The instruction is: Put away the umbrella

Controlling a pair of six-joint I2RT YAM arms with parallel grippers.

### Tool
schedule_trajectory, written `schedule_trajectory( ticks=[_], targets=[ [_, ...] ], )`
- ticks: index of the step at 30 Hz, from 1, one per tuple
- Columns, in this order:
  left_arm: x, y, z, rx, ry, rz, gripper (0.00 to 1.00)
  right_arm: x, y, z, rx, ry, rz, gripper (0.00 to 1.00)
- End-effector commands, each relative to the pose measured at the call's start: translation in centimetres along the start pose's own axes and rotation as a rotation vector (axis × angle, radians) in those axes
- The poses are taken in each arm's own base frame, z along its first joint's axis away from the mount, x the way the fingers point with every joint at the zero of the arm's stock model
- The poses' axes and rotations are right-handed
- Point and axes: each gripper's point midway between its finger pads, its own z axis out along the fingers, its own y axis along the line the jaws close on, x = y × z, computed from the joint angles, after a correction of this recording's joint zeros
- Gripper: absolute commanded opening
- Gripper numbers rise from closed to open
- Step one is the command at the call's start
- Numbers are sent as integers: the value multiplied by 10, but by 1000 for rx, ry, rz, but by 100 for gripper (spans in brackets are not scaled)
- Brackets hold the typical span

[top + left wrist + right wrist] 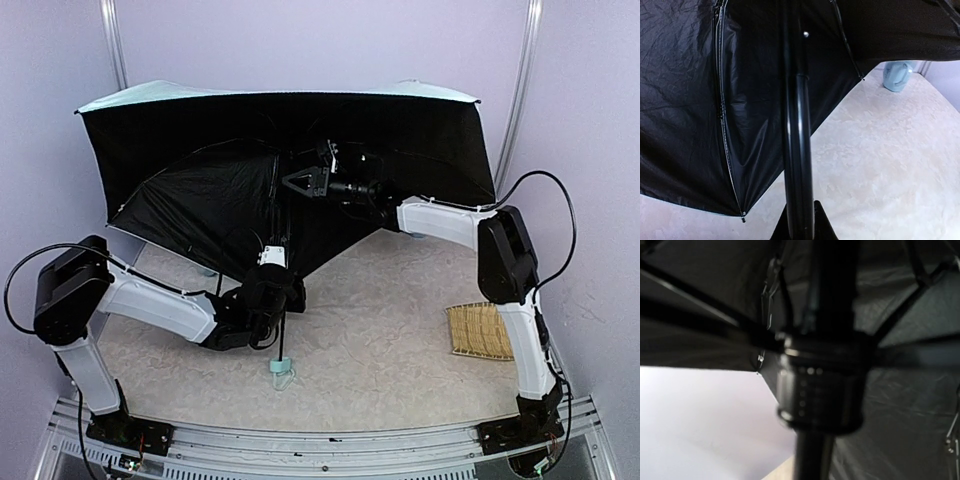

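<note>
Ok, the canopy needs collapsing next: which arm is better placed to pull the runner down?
Probably right: the right arm is up at the runner inside the canopy; the left arm holds the shaft.

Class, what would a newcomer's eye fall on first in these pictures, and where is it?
The open umbrella, black lining toward us, fills the far side of the table. The left gripper holds its shaft low down, and the right gripper reaches it higher up.
</note>
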Motion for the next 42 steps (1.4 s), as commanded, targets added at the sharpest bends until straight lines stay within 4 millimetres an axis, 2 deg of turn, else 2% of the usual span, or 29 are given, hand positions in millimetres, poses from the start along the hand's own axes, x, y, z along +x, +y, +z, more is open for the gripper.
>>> schedule_trajectory(
  ticks=[1,3,4,6,8,10,14,18,21,25,27,30,33,35,36,42],
  targets=[
    [-32,-35,-40,228,-70,6,5,-27,39,-16,-48,-69,-78,0],
    [-41,-41,-58,348,-89,-28,39,-32,61,-24,-78,-79,-89,0],
    [-44,-43,-66,411,-97,-45,52,-33,74,-28,-96,-85,-100,0],
    [-44,-43,-82,511,-105,-71,68,-37,98,-36,-122,-97,-131,0],
    [-49,-41,-92,559,-119,-94,72,-37,121,-41,-141,-98,-156,0],
    [-51,-45,-98,601,-116,-114,72,-36,144,-45,-156,-104,-175,0],
    [-54,-62,-117,729,-126,-131,73,-39,173,-53,-138,-138,-201,0],
    [-50,-56,-111,690,-113,-174,65,-43,192,-60,-105,-155,-221,0],
    [-53,-57,-114,703,-125,-193,52,-42,199,-64,-99,-156,-219,0],
    [-57,-64,-123,757,-138,-216,13,-41,199,-66,-88,-150,-211,0],
    [-55,-67,-125,775,-127,-223,0,-41,199,-66,-88,-153,-216,0],
    [-53,-71,-126,802,-117,-254,0,-41,201,-68,-109,-167,-220,1],
    [-52,-78,-129,837,-103,-287,0,-44,200,-73,-134,-217,-205,25],
    [-52,-82,-130,840,-105,-290,0,-48,192,-74,-113,-257,-189,41],
    [-52,-83,-130,835,-108,-288,0,-52,185,-73,-87,-283,-178,46],
    [-54,-91,-128,830,-106,-296,0,-66,152,-76,1,-438,-106,57]
  ],
)
